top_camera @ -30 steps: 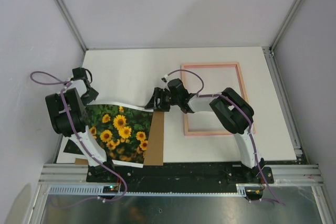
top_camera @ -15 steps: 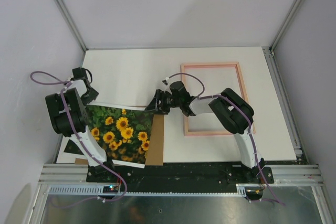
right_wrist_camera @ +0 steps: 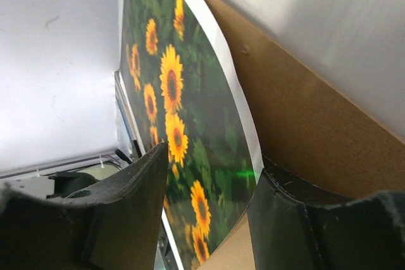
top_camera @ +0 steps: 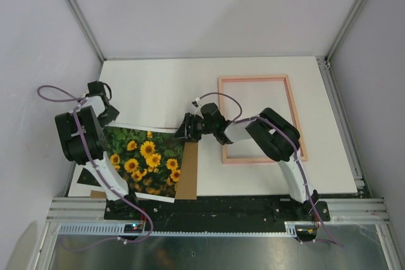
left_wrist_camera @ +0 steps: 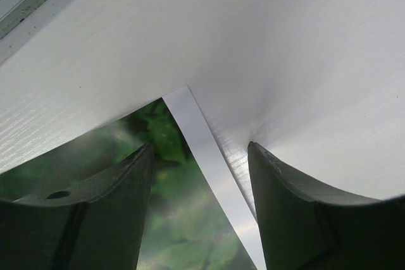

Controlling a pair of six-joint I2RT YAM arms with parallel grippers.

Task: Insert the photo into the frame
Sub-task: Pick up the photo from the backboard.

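Progress is slight: your photo lies well apart from the empty frame; right gripper gapes astride the photo's edge, left gripper gapes over its corner.

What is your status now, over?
Left claw open over photo corner. Right claw open, straddling photo's edge. Frame empty, to the right. Brown board under photo.

The white counter carries the pink frame; left of it lies a brown backing board, the sunflower photo overlapping it.
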